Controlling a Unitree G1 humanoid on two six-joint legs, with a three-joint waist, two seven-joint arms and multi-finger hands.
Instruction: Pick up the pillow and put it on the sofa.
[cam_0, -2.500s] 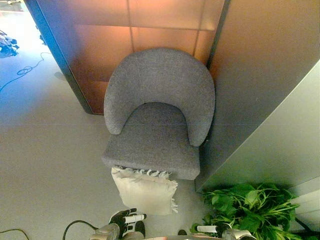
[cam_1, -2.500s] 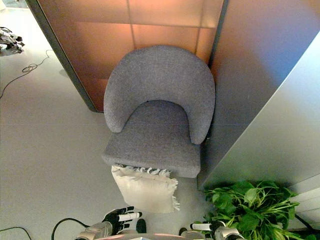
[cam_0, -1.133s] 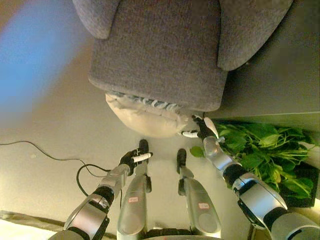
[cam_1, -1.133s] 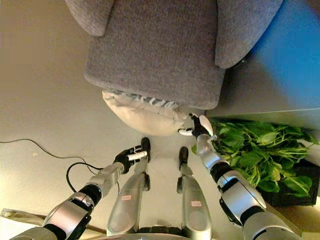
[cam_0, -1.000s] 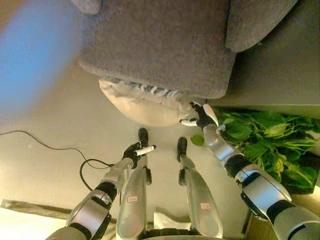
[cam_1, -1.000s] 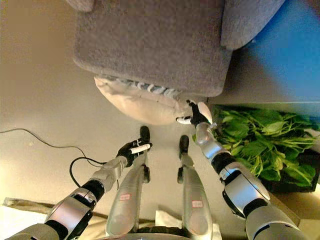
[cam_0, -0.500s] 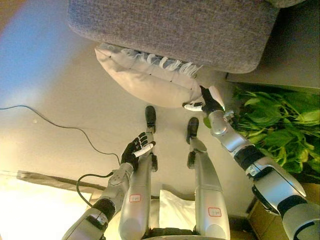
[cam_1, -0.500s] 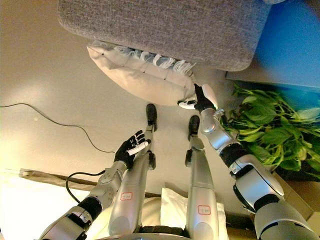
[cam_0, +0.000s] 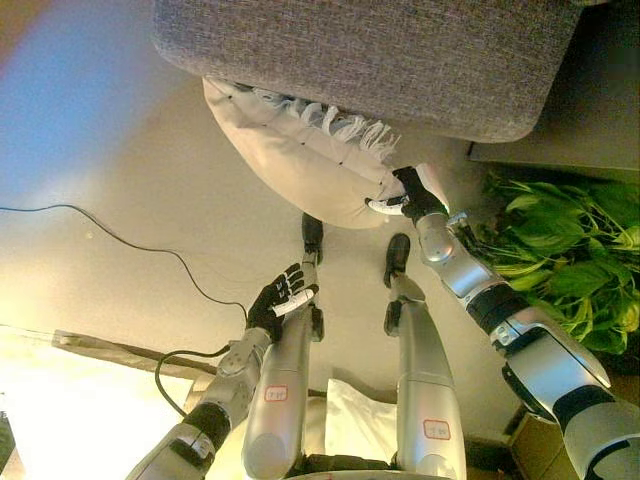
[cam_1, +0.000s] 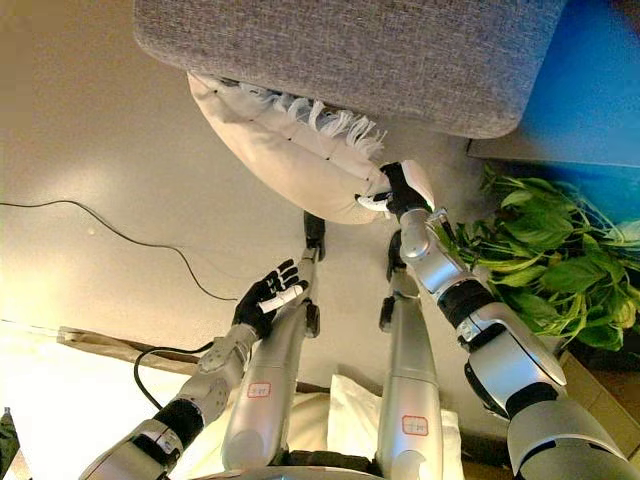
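Reach step: our right hand (cam_1: 402, 190) touches the pillow (cam_1: 290, 150) corner, fingers curled onto it. Pillow's on the floor (cam_1: 110, 200), leaning vs the sofa (cam_1: 350, 50) front. Left hand (cam_1: 262, 298) relaxed, holding nothing. Next we'd bring it in, lift w/ both.
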